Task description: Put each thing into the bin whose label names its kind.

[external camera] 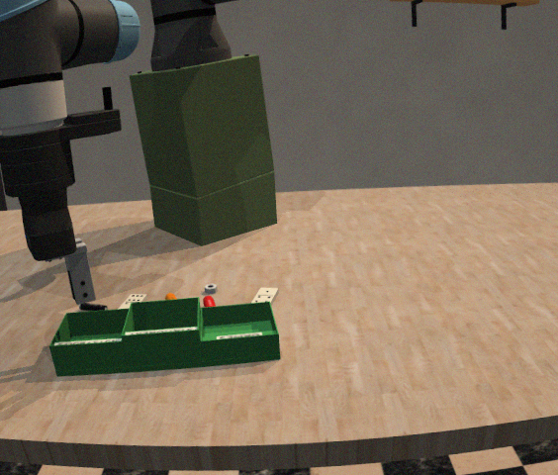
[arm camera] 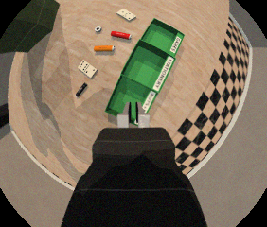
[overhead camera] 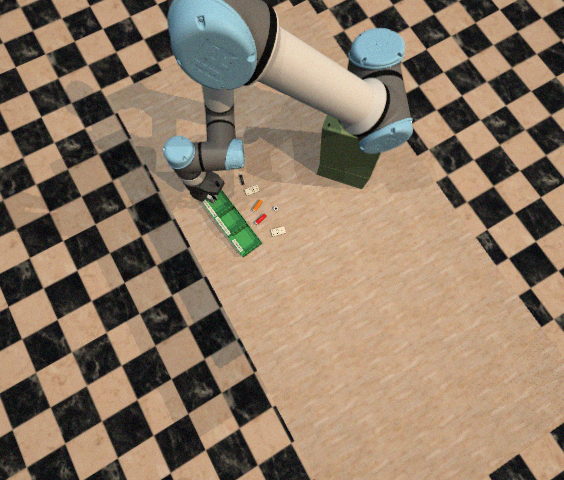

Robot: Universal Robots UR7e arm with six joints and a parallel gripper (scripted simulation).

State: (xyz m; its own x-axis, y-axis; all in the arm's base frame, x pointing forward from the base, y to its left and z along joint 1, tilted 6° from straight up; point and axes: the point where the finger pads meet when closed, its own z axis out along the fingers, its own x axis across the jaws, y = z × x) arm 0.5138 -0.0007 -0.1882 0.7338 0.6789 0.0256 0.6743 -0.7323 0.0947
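Note:
Three joined green bins (overhead camera: 231, 223) with white labels stand in a row on the table; the row also shows in the exterior view (external camera: 164, 334) and the wrist view (arm camera: 148, 70). All look empty. The label text is small but partly readable in the wrist view. Behind them lie a small black piece (external camera: 92, 307), a domino (external camera: 133, 300), an orange capsule (external camera: 170, 296), a grey washer (external camera: 210, 288), a red capsule (external camera: 209, 301) and a second domino (external camera: 264, 295). My gripper (external camera: 84, 296) hangs over the left end bin's back edge, next to the black piece, with its fingers narrow and nothing between them.
A tall green block (external camera: 205, 147) stands behind the things, to the right of my arm. The table edge runs close along the bins' outer side (overhead camera: 189, 242).

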